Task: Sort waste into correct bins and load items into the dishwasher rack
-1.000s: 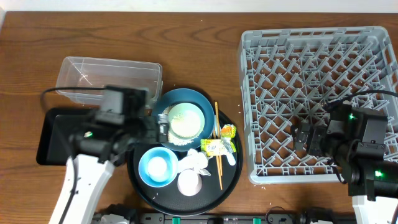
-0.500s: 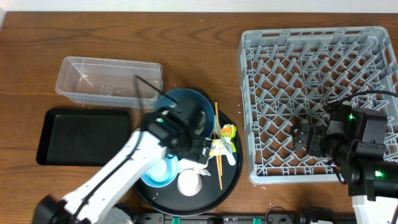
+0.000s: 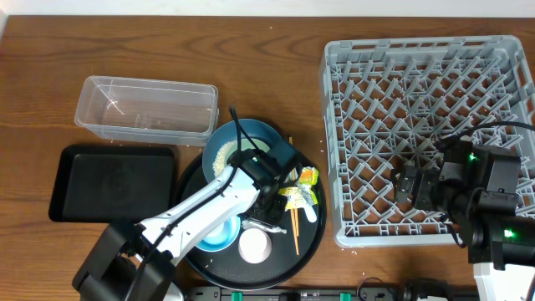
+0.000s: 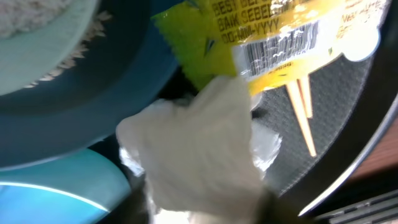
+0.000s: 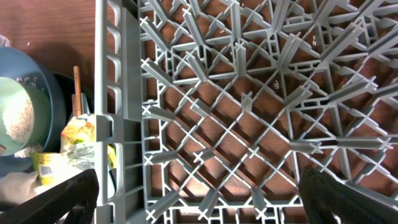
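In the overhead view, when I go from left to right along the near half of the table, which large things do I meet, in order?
flat black rectangular tray → large round black tray → large light-grey plastic dishwasher rack

Eyes on the left arm (image 3: 196, 209): long smooth white link, rounded shell, black joint housings at either end. Black boxy wrist head (image 3: 266, 165) w/ a thin black cable (image 3: 233, 125) curling off it. Base block (image 3: 104, 267) is dark grey/black, chunky. Over to the right arm (image 3: 481, 180): mostly black, squarish motor housings, two green LEDs lit, upper LED (image 3: 471, 155) and lower LED (image 3: 506, 232). White link section (image 3: 501, 280) at btm edge. Thin black wiring (image 3: 493, 125) arcs off the top. Right gripper (image 5: 200, 196) on wrist cam: fingers (image 5: 53, 198) matte black, flat, tapering, blurry in the frame corners.
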